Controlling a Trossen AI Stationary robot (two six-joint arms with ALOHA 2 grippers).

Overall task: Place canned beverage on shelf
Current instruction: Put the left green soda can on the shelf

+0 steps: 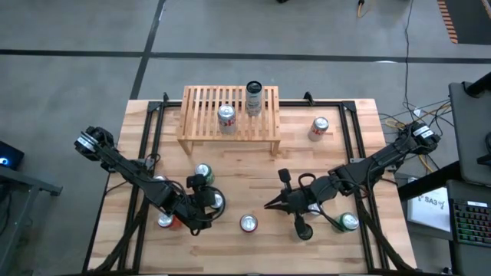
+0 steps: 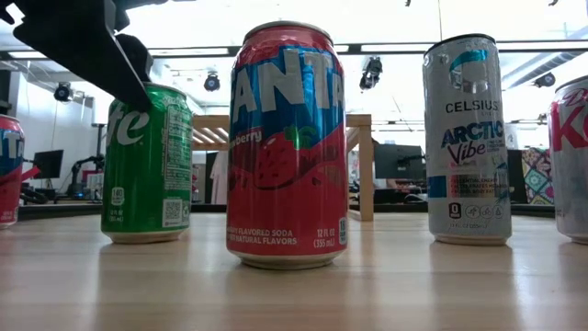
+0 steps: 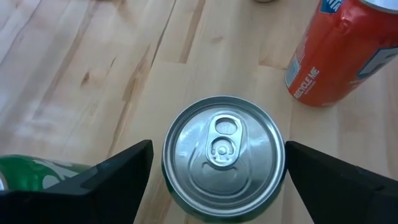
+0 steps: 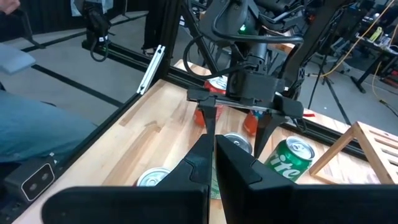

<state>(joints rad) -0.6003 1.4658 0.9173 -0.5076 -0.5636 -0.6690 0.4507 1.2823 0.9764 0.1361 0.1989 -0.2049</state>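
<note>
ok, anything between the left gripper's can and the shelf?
Yes. The left gripper is open around a can, nothing between those. A green can stands on the table between it and the shelf. Two cans sit mid-shelf; slats beside them are bare.

two dark arms, black jointed links, black cables looped along each. left gripper [image 3: 217, 180]: flat matte-black wedge fingers [image 3: 109, 180]. right gripper [image 4: 213, 158]: black tapered fingers, green indicator light on opposite arm's wrist.
</note>
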